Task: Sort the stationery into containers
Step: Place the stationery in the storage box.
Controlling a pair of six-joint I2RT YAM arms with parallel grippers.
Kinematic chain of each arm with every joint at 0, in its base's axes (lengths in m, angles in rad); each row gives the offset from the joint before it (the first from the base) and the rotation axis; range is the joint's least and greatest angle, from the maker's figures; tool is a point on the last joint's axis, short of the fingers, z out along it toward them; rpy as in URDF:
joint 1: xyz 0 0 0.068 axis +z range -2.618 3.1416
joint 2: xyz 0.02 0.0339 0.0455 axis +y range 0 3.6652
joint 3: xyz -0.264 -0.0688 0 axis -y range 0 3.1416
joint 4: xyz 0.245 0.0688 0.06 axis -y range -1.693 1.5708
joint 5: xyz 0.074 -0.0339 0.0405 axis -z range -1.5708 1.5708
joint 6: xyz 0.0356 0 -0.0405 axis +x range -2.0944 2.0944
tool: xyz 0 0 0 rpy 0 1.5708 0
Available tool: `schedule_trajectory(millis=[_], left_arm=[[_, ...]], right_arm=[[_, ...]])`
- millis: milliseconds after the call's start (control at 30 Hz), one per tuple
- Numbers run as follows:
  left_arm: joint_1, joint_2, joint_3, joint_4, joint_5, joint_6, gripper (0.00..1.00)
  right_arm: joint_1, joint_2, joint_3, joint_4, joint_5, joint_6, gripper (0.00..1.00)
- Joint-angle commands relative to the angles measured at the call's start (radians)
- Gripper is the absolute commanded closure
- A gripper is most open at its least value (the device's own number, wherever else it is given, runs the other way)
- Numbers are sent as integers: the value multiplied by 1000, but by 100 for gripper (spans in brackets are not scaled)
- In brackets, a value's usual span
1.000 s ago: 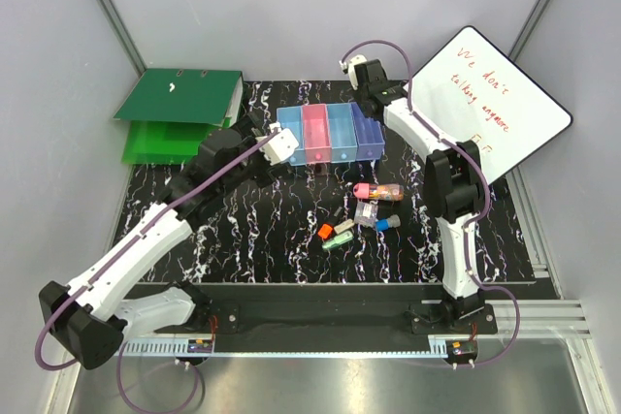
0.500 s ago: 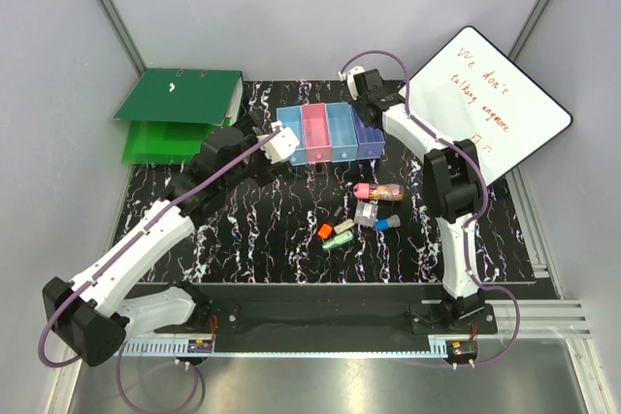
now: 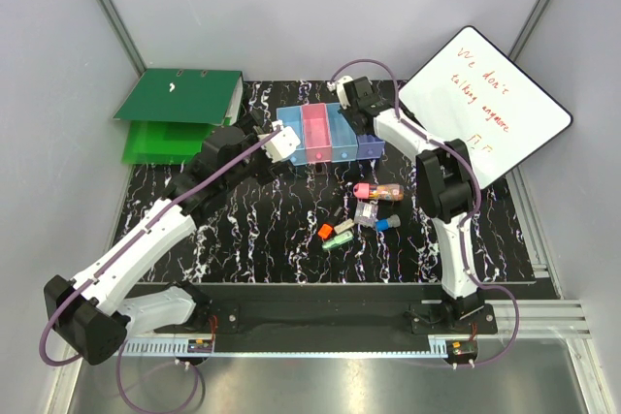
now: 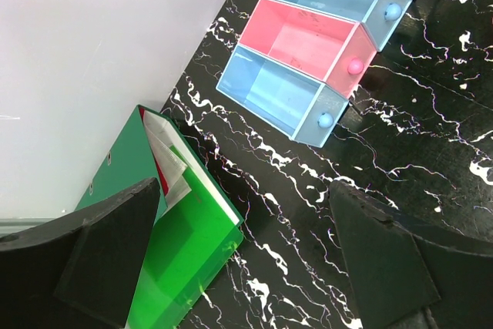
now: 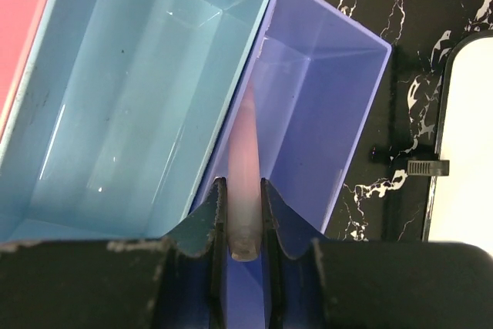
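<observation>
Top external view: the containers [image 3: 328, 133], a joined row of four open bins in blue, pink, blue and purple, stood at the far middle of the black marbled table [image 3: 252, 230]. The left arm [image 3: 146, 239] reached up to the row's left end, and the right arm [image 3: 408, 133] bent over its purple end. The state of either pair of jaws could not be told from this view. The loose stationery lay on the table in front of the row, near the right arm: a pink-capped tube [image 3: 376, 191], a clear piece [image 3: 366, 212], a blue piece [image 3: 388, 224], a beige piece [image 3: 343, 226], an orange piece [image 3: 325, 231] and a green piece [image 3: 338, 239]. Green binders [image 3: 179, 109] lay at far left and a whiteboard [image 3: 485, 104] at far right. Left wrist view: the left jaws stood fully apart, one finger [image 4: 108, 260] at each lower corner, with nothing between them. They were above bare table between the binders and the row's first blue bin [image 4: 281, 94]. Right wrist view: the right jaws were nearly closed on a slim pale pink piece [image 5: 245, 167]. It pointed away from the wrist over the purple bin [image 5: 331, 105], just beside the wall shared with the neighbouring blue bin [image 5: 131, 90]. Whether it touched the bin could not be told.
</observation>
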State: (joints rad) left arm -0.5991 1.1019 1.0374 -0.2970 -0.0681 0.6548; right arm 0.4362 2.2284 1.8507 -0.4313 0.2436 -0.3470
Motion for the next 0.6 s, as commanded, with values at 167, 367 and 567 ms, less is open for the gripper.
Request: schedule_trajectory(millis=[167,367,567], left_arm=[[4,-10,6,45,33,-4,1],[4,-13,3,38,45,3,1],[5,-14,-14,9,92,5,1]], right_arm=[[7,-32,-39,39,-12,-14,55],[7,-76,-79,34,-7,-18,43],[9,-171,-103,22,-4,-15,41]])
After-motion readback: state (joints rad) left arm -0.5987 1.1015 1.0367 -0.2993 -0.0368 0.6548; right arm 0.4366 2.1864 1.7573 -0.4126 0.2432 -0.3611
